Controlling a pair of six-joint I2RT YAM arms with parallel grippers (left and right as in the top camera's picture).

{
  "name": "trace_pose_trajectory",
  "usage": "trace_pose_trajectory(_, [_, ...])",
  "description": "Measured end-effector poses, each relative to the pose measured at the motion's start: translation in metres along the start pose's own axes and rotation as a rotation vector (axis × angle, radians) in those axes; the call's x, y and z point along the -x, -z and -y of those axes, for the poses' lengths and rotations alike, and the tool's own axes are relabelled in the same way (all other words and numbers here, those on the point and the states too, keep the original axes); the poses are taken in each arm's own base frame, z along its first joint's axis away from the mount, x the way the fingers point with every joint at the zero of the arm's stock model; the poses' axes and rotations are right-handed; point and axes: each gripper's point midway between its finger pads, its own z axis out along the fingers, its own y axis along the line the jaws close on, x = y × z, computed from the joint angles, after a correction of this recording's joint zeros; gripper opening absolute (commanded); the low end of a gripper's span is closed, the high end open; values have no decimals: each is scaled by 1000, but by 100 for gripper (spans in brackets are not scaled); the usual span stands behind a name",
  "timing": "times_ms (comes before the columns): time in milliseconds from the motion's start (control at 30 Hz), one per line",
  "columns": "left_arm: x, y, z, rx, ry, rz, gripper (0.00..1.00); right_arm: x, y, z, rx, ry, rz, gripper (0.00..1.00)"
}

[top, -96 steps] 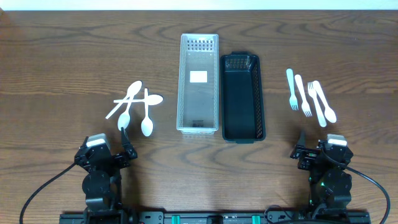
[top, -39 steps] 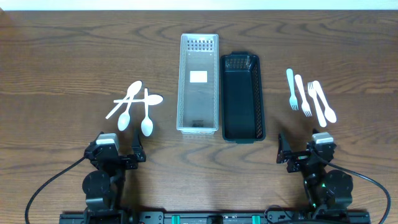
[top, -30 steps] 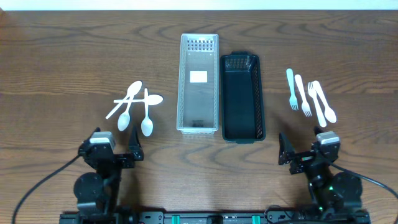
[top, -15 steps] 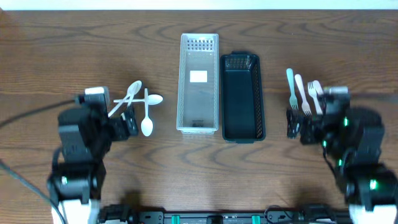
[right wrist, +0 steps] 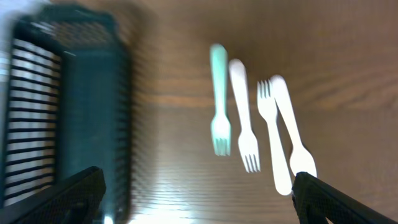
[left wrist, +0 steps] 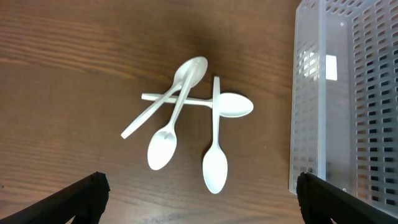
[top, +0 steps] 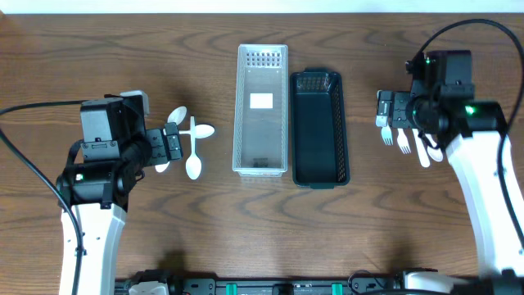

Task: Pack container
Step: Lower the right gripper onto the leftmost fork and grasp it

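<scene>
Now the left gripper (left wrist: pixel 200 198), jaws wide apart, hangs over the spoons (left wrist: pixel 233 104); the right gripper (right wrist: pixel 199 196), also agape, over the forks (right wrist: pixel 241 112).

- Brown wooden table (top: pixel 98 49), its grain running across;
- clear slotted basket (top: pixel 239 115) and black basket (top: pixel 345 131) mid-table, long sides just beside each other;
- four white spoons (left wrist: pixel 216 124) crossed in a heap left of the clear one;
- three pale forks (right wrist: pixel 247 146) and a white spoon in a row right of the black one
</scene>
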Motion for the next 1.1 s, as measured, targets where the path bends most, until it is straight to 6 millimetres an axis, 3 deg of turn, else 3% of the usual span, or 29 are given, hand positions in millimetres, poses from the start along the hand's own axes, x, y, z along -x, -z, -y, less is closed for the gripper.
trace_pose_trajectory(133, [-3, -1, 0, 1, 1, -15, 98, -11, -45, 21, -51, -38, -110, 99])
trace_pose_trajectory(333, [-3, -2, 0, 2, 2, -18, 98, -14, -93, 31, -68, -59, -158, 99])
trace_pose_trajectory(533, [-4, -2, -1, 2, 2, -19, 98, 1, -117, 25, -30, -55, -106, 99])
trace_pose_trajectory(600, [-4, -2, -1, 2, 2, -19, 98, 4, -124, 23, -14, -39, -95, 93])
trace_pose_trajectory(833, [-4, -2, -1, 2, 2, -19, 98, -14, -154, 17, 21, -5, -166, 65])
trace_pose_trajectory(1100, [-4, -2, -1, 2, 2, -20, 98, -27, -169, 13, 38, -4, -215, 58])
